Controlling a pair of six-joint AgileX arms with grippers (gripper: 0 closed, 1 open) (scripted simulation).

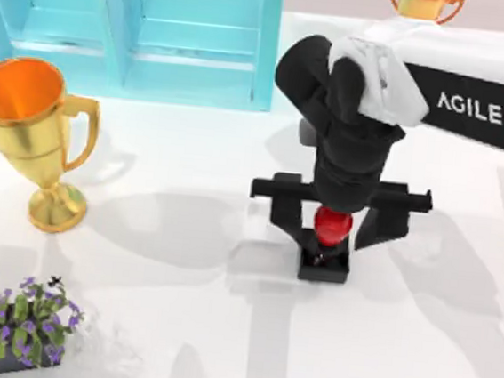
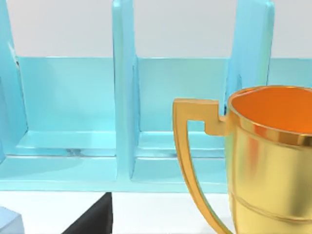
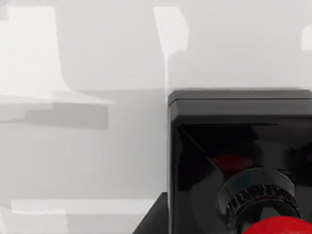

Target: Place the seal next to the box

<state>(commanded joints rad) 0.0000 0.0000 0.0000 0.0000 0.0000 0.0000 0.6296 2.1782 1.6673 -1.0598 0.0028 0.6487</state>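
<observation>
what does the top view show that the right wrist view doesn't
Top view alone: the right gripper straddling the seal's red knob, a gold trophy and a potted plant at the left, the blue box at the back, and a second trophy at the back edge. Right wrist view alone: the ridged collar under the knob. Both: the seal on the white table.

I see a gold trophy [image 1: 27, 127] standing upright at the table's left, orange inside the cup; its handle and cup show close in the left wrist view [image 2: 263, 161]. A second gold trophy [image 1: 424, 4] sits at the far edge, cut off. A potted plant with purple flowers [image 1: 16, 320] is at the near left corner. White table [image 1: 176, 325] underneath.
</observation>
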